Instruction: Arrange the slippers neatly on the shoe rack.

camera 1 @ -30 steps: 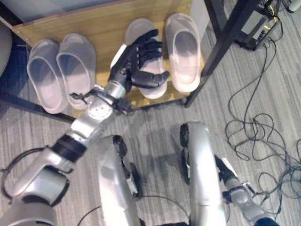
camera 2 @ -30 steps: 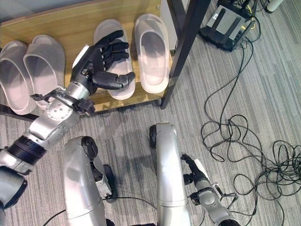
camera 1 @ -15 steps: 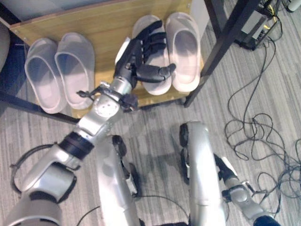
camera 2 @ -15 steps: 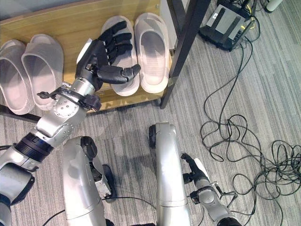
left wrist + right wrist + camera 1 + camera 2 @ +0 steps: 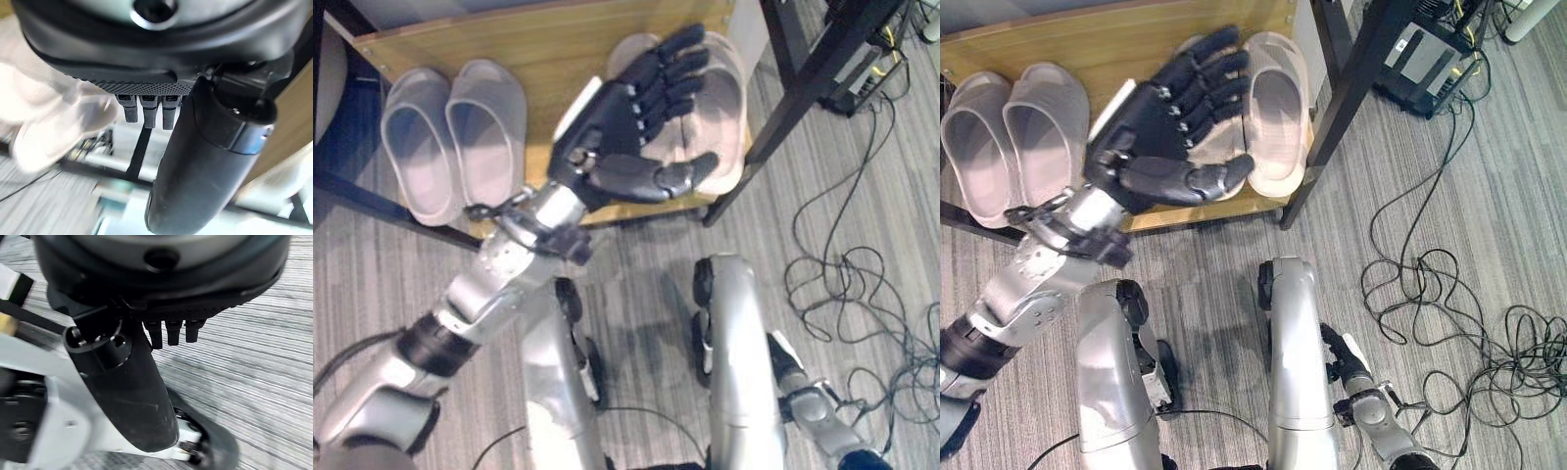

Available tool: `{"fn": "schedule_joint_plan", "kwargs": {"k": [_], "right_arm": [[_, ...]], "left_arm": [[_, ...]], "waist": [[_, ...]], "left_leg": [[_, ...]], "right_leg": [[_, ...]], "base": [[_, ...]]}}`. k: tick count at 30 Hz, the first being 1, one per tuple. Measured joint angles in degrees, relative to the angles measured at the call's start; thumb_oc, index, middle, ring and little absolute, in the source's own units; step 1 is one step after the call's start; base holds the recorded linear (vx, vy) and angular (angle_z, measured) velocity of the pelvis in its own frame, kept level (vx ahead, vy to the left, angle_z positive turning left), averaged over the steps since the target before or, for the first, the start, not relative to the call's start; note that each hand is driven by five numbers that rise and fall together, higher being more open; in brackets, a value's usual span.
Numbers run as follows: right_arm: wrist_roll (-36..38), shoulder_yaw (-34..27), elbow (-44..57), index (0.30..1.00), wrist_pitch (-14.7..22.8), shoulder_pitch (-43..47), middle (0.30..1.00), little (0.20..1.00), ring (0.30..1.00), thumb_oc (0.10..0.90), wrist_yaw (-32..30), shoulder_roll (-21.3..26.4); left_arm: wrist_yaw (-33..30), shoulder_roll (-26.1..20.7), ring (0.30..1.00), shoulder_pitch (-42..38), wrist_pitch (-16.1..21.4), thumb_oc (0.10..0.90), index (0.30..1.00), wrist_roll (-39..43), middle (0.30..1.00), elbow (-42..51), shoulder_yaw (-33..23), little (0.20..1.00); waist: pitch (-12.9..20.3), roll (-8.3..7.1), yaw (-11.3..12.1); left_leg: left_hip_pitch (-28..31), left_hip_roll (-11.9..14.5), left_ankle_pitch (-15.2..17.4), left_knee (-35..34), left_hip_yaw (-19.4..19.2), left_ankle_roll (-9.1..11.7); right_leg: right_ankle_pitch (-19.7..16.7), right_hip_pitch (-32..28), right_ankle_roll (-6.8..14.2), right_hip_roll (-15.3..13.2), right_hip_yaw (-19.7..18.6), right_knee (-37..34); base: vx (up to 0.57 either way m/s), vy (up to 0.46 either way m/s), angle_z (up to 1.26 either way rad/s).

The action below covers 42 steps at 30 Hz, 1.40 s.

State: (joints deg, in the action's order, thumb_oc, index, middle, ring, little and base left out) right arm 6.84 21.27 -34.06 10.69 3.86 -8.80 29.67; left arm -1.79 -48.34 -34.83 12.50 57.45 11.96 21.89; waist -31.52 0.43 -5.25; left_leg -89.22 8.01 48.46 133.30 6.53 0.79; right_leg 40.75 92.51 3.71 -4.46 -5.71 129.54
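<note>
My left hand point(image 5: 626, 127) hovers, fingers point(image 5: 671, 73) spread and empty, over the right pair of slippers point(image 5: 1278, 108) on the shoe rack point(image 5: 538, 44). They look light, soft and bendy; I'd pinch the strap.

The wooden shoe rack shelf point(image 5: 1126, 44) at twelve o'clock carries two pairs of pale slippers, one pair point(image 5: 1013, 132) toward ten o'clock and the other pair point(image 5: 1273, 108) toward one o'clock, above the striped grey carpet floor point(image 5: 1430, 176) strewn with black cables point(image 5: 1449, 294).
</note>
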Motion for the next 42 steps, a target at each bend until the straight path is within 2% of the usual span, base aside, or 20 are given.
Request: {"fn": "schedule_joint_plan", "kwargs": {"k": [3, 7, 8, 9, 10, 11, 13, 16, 17, 19, 21, 26, 28, 30, 32, 33, 35, 39, 40, 42], "right_arm": [[-0.11, -1.34, -1.12, 0.900, 0.15, 0.85, 0.900, 0.900, 0.900, 0.800, 0.02, -0.02], [-1.53, -4.64, -1.03, 0.900, 0.18, -0.99, 0.900, 0.900, 0.900, 0.800, 0.77, -0.09], [-2.14, -5.86, -0.79, 0.900, 0.37, -2.79, 0.900, 0.900, 0.900, 0.800, 1.01, -0.26], [-2.20, -6.62, -0.71, 0.900, 0.82, -4.35, 0.900, 0.900, 0.900, 0.800, 1.41, -0.25], [-2.32, -7.23, -2.27, 0.900, 1.31, -3.37, 0.900, 0.900, 0.900, 0.800, 2.44, -0.79], [-2.29, -7.62, -2.40, 0.900, 1.03, -4.47, 0.900, 0.900, 0.900, 0.800, 2.44, -1.21], [-2.28, -9.24, -2.28, 0.900, 2.19, -5.69, 0.900, 0.900, 0.900, 0.800, 2.89, -1.41], [-2.07, -10.49, -2.03, 0.900, 2.76, -8.44, 0.900, 0.900, 0.900, 0.800, 3.57, -1.39], [-2.06, -10.79, -3.34, 0.900, 2.95, -8.01, 0.900, 0.900, 0.900, 0.800, 4.42, -1.91], [-1.58, -10.67, -6.64, 0.900, 2.99, -7.64, 0.900, 0.900, 0.900, 0.800, 5.33, -2.69], [-1.61, -10.83, -18.23, 0.900, 3.75, -6.18, 0.900, 0.900, 0.900, 0.800, 6.59, -5.40], [-1.61, -14.10, -28.45, 0.900, -0.23, -10.43, 0.900, 0.900, 0.900, 0.800, 8.55, -7.04], [-1.69, -14.34, -29.84, 0.900, -1.13, -12.46, 0.900, 0.900, 0.900, 0.800, 9.32, -7.44], [-1.68, -16.17, -29.96, 0.900, -2.05, -14.28, 0.900, 0.900, 0.900, 0.800, 9.73, -7.53], [-1.56, -16.54, -29.05, 0.900, -2.58, -14.29, 0.900, 0.900, 0.900, 0.800, 9.76, -7.31], [-1.04, -16.39, -27.39, 0.900, -4.48, -13.72, 0.900, 0.900, 0.900, 0.800, 9.73, -7.34], [0.20, -16.56, -26.53, 0.900, -3.12, -16.05, 0.900, 0.900, 0.900, 0.800, 9.69, -7.44], [0.16, -14.93, -27.35, 0.900, -3.55, -10.75, 0.900, 0.900, 0.900, 0.800, 8.46, -9.34], [0.12, -14.22, -27.19, 0.900, -3.67, -8.31, 0.900, 0.900, 0.900, 0.800, 7.69, -9.89], [-0.09, -13.15, -26.36, 0.900, -4.44, -6.31, 0.900, 0.900, 0.900, 0.800, 7.19, -10.16]], "left_arm": [[2.66, -3.04, 0.900, 5.91, -0.11, 0.800, 0.900, 2.65, 0.900, 2.02, -0.85, 0.900], [12.15, -10.09, 0.900, 16.13, -5.03, 0.800, 0.900, 5.46, 0.900, 7.86, -1.77, 0.900], [16.28, -11.50, 0.900, 19.49, -6.23, 0.800, 0.900, 5.41, 0.900, 9.52, -1.37, 0.900], [18.64, -13.15, 0.900, 20.78, -6.42, 0.800, 0.900, 5.35, 0.900, 10.29, -1.26, 0.900], [19.90, -13.39, 0.900, 21.96, -6.44, 0.800, 0.900, 5.37, 0.900, 10.19, -2.13, 0.900], [20.60, -13.37, 0.900, 24.88, -6.42, 0.800, 0.900, 5.36, 0.900, 10.03, -2.89, 0.900], [21.75, -12.50, 0.900, 25.52, -6.43, 0.800, 0.900, 5.32, 0.900, 8.60, -2.78, 0.900], [22.93, -11.64, 0.900, 30.97, -6.29, 0.800, 0.900, 4.87, 0.900, 6.21, -4.87, 0.900], [23.61, -11.18, 0.900, 32.23, -5.42, 0.800, 0.900, 3.31, 0.900, 5.18, -5.24, 0.900], [23.79, -9.37, 0.900, 32.66, -5.00, 0.800, 0.900, 1.22, 0.900, 1.43, -3.60, 0.900], [24.77, -6.85, 0.900, 40.31, -6.21, 0.800, 0.900, -4.82, 0.900, -10.28, -1.96, 0.900], [25.23, 7.36, 0.900, 45.54, -9.94, 0.800, 0.900, -14.46, 0.900, -35.67, 0.14, 0.900], [26.19, 8.56, 0.900, 49.02, -10.74, 0.800, 0.900, -19.15, 0.900, -38.29, 1.52, 0.900], [26.38, 15.00, 0.900, 49.76, -9.57, 0.800, 0.900, -22.69, 0.900, -44.39, -2.11, 0.900], [26.43, 16.40, 0.900, 50.79, -9.55, 0.800, 0.900, -24.72, 0.900, -45.31, -1.77, 0.900], [27.47, 19.70, 0.900, 51.56, -8.34, 0.800, 0.900, -25.26, 0.900, -49.31, -5.09, 0.900], [24.42, 28.07, 0.900, 49.11, -7.58, 0.800, 0.900, -27.55, 0.900, -62.90, -11.57, 0.900], [16.18, 34.05, 0.900, 42.23, -6.97, 0.800, 0.900, -33.23, 0.900, -81.98, -18.69, 0.900], [13.61, 35.38, 0.900, 38.41, -6.05, 0.800, 0.900, -34.07, 0.900, -87.96, -22.84, 0.900], [8.82, 36.01, 0.900, 36.53, -6.22, 0.800, 0.900, -37.45, 0.900, -91.60, -27.02, 0.900]], "waist": [[0.18, -0.31, 2.20], [1.16, -0.46, 2.90], [2.84, -1.06, 3.44], [4.93, -2.14, 4.12], [4.36, -2.04, 4.00], [8.24, -2.49, 3.78], [9.68, -2.56, 3.85], [13.84, -2.58, 4.27], [13.81, -2.52, 3.89], [14.35, -2.31, 3.94], [15.06, -2.19, 2.83], [17.28, -1.78, 2.11], [19.83, -2.26, 1.89], [20.60, -2.06, 1.76], [23.03, -1.62, 1.92], [23.01, -1.63, 1.42], [25.70, -0.18, 1.13], [27.56, -0.22, 2.81], [27.83, -0.86, 4.07], [28.73, -1.47, 5.48]], "left_leg": [[2.57, 0.97, -0.19, -4.41, -0.84, -0.17], [8.45, 1.80, -2.86, -15.81, -2.50, -0.08], [10.80, 1.73, -5.50, -22.55, -3.29, 0.81], [12.45, 1.77, -6.35, -26.45, -3.89, 0.20], [14.90, 2.56, -7.09, -29.63, -3.65, 0.67], [15.33, 3.04, -7.91, -32.98, -4.26, 0.94], [19.17, 2.86, -9.29, -38.61, -5.04, 0.10], [28.57, 1.83, -16.04, -54.92, -7.13, 0.32], [31.46, 1.75, -16.24, -58.33, -7.20, 0.33], [36.11, 1.50, -18.52, -63.46, -8.07, -0.07], [48.75, 0.59, -22.42, -76.89, -10.36, -0.36], [65.97, -1.60, -28.37, -94.47, -13.44, -0.82], [69.13, -2.00, -29.79, -98.67, -14.08, -0.83], [75.02, -2.77, -32.59, -105.18, -14.87, -0.72], [75.07, -3.04, -33.42, -107.34, -14.58, -0.54], [77.33, -3.31, -34.57, -109.95, -14.77, -0.31], [82.15, -3.88, -37.47, -116.11, -13.09, 0.20], [83.19, -4.36, -39.32, -117.85, -9.65, 1.04], [82.55, -5.24, -39.82, -117.54, -4.12, 1.53], [83.89, -5.04, -40.00, -122.17, 0.09, 1.50]], "right_leg": [[-0.39, -2.48, -0.52, -0.15, 0.64, -4.23], [-1.72, -9.32, -1.35, -1.43, 2.57, -15.50], [-3.57, -11.66, -0.65, -1.95, 3.39, -21.96], [-4.45, -13.78, -1.68, -2.52, 4.32, -25.90], [-5.24, -16.93, -1.44, -2.99, 5.97, -29.33], [-6.24, -17.40, -1.54, -4.21, 7.17, -32.93], [-7.78, -21.54, -2.36, -4.62, 8.32, -38.83], [-13.90, -31.55, -1.45, -4.78, 9.82, -55.92], [-14.86, -34.23, -1.19, -5.14, 10.75, -58.85], [-17.09, -39.33, -1.73, -5.26, 11.91, -64.54], [-21.93, -51.27, -0.54, -4.87, 12.35, -78.27], [-27.54, -67.33, 1.25, -5.42, 12.43, -95.08], [-28.47, -70.16, 1.15, -5.33, 12.37, -98.28], [-30.72, -75.12, 1.25, -5.14, 12.39, -103.67], [-30.99, -75.78, 1.09, -5.07, 12.71, -104.43], [-31.85, -77.67, 1.11, -5.08, 13.19, -105.91], [-34.00, -83.73, 1.29, -4.10, 14.56, -113.16], [-34.54, -86.08, 0.29, -4.51, 16.73, -116.17], [-35.59, -87.00, -0.47, -4.75, 16.83, -118.09], [-37.12, -87.64, 0.35, -4.32, 15.78, -120.66]], "base": [[-0.01, 0.057, -0.05], [0.00, 0.042, 0.03], [-0.01, 0.062, 0.06], [-0.02, 0.082, 0.01], [-0.05, 0.093, -0.05], [-0.06, 0.080, -0.07], [-0.05, 0.062, -0.01], [-0.06, 0.098, 0.00], [-0.07, 0.060, 0.01], [0.00, 0.066, 0.00], [0.11, 0.037, -0.18], [0.13, -0.023, -0.03], [0.12, -0.020, -0.04], [0.08, -0.031, -0.06], [0.13, -0.049, -0.03], [0.06, 0.005, 0.10], [0.05, 0.047, 0.37], [0.11, 0.197, 0.32], [0.19, 0.343, 0.13], [0.09, 0.219, -0.26]]}}
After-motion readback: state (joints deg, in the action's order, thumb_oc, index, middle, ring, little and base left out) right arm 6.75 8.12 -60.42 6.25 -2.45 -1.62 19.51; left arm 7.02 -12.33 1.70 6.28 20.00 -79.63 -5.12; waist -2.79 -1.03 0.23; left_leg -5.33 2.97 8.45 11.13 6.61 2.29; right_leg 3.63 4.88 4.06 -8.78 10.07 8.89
